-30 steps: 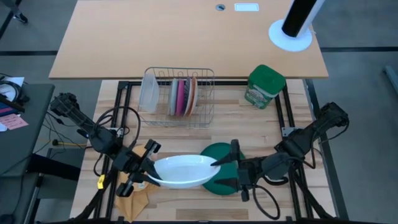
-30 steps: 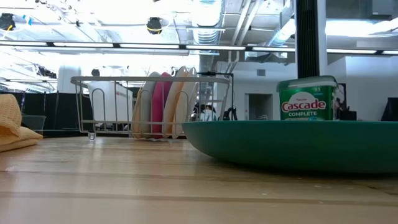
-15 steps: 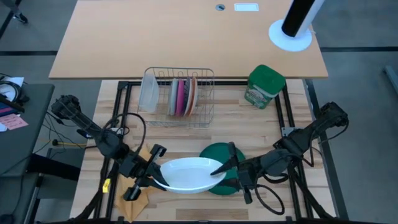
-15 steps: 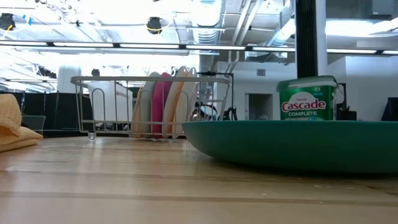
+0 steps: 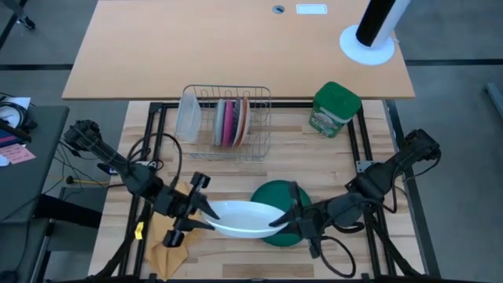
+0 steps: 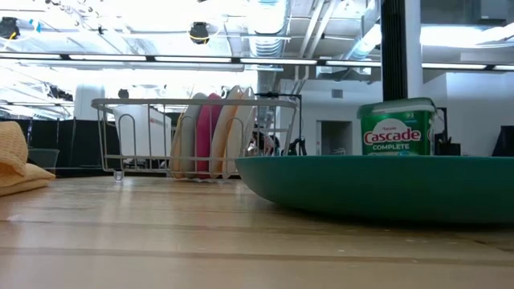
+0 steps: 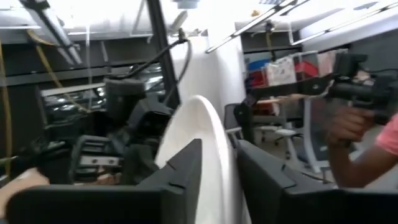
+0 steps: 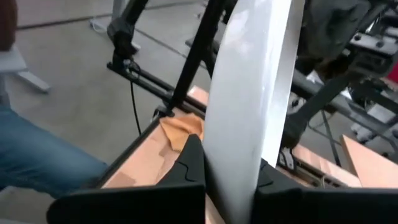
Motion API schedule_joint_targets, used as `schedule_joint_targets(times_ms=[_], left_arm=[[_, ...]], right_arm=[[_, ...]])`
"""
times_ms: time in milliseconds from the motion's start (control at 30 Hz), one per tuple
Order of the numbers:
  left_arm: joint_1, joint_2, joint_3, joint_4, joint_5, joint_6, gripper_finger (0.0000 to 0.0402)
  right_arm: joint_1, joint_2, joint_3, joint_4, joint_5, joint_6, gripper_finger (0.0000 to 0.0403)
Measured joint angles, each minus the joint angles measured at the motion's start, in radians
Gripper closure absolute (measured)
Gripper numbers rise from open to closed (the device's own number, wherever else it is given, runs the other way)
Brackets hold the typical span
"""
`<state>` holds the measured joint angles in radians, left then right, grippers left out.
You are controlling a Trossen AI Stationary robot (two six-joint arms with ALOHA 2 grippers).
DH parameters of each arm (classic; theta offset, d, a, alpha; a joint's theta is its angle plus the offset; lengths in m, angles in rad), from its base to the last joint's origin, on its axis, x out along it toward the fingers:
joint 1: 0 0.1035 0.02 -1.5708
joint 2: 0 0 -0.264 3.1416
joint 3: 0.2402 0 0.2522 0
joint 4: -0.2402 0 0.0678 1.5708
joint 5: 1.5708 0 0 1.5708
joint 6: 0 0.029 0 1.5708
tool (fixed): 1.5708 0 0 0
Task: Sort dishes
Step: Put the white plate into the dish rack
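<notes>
Surface (image 5: 330,169): slatted wood, lower half of the high view; a plain tan one lies beyond it, upper frame.

Rack (image 5: 228,122): wire, upper centre-left of the slats. Small plates (image 5: 231,123) stand on edge in it, grey, pink, patterned, beside a frosted container (image 5: 188,116). Free slots look to remain at its right end.

White plate (image 5: 242,218): largest dish, bottom centre of the high view, carried off the slats between both arms. Plain glossy white inside, shallow, seen nearly edge-on from both wrists. A dark green dish (image 5: 277,206) sits just behind and partly under it.

Left tool (image 5: 198,214): at the plate's left rim. In the wrist view its fingers (image 7: 186,171) stand either side of the rim with a gap showing; apart, grip slackened.

Right tool (image 5: 284,222): at the plate's right rim. Fingers (image 8: 193,158) pressed against both faces of the rim; clamped on the white plate.

Step, as I judge it: handover, left arm to right. Next move calls for the left tool to back clear of the rim, then the right arm to carry the plate up-frame toward the rack, keeping it on edge for a slot.

Cloth (image 5: 174,236): tan, lower left, under the left arm.
</notes>
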<state>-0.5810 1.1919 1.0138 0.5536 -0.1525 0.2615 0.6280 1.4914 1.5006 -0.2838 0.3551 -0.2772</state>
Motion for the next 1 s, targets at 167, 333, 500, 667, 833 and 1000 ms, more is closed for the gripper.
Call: schedule_joint_targets(times_ms=[167, 333, 500, 667, 833, 1000], left_arm=[[-0.001, -0.024, 0.000, -0.041, -0.062, 0.014, 0.0271], [-0.018, -0.098, 0.001, -0.168, -0.163, -0.029, 0.0256], [-0.037, -0.160, 0.001, -0.315, -0.215, -0.063, 0.0254], [-0.041, -0.172, 0.001, -0.384, -0.235, -0.072, 0.0254], [-0.039, -0.161, 0.000, -0.381, -0.234, -0.077, 0.0254], [-0.039, -0.161, 0.000, -0.382, -0.238, -0.073, 0.0254]], right_arm=[[0.026, -0.001, -0.001, -0.021, 0.103, -0.001, 0.0375], [0.053, -0.004, 0.045, -0.126, 0.161, 0.071, 0.0376], [0.077, -0.010, 0.102, -0.241, 0.192, 0.314, 0.0376], [0.073, -0.029, 0.111, -0.318, 0.218, 0.455, 0.0376], [0.060, -0.030, 0.109, -0.444, 0.203, 0.496, 0.0376], [0.053, -0.031, 0.109, -0.592, 0.213, 0.485, 0.0376]])
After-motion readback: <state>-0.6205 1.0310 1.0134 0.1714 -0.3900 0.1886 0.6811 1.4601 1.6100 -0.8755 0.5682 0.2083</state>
